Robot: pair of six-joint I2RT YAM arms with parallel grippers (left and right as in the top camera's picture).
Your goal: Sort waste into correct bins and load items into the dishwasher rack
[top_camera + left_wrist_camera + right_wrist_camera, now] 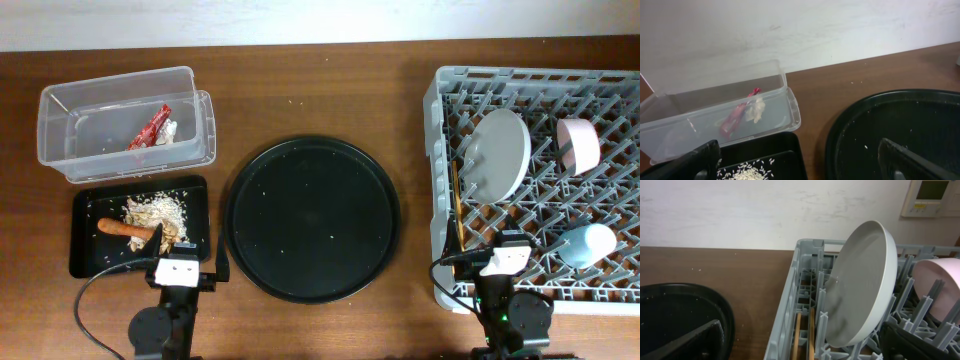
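Observation:
The red snack wrapper [150, 127] and white tissue [168, 131] lie in the clear tub [120, 95]; both also show in the left wrist view [737, 117]. Rice scraps [160, 210] and the orange carrot [120, 227] lie in the shallow black tray [85, 245]. In the grey rack [440, 110] stand the white plate [495, 152], the pinkish bowl [578, 143], the light-blue cup [588, 243] and the chopsticks [458, 205]. My left gripper [800, 162] is open and empty at the tray's front right corner. My right gripper [800, 340] is open and empty at the rack's front left edge.
A large round black tray [312, 218] with a few rice grains sits between the bins and the rack. The wall runs along the table's far edge. A wall panel [930, 197] shows behind the rack.

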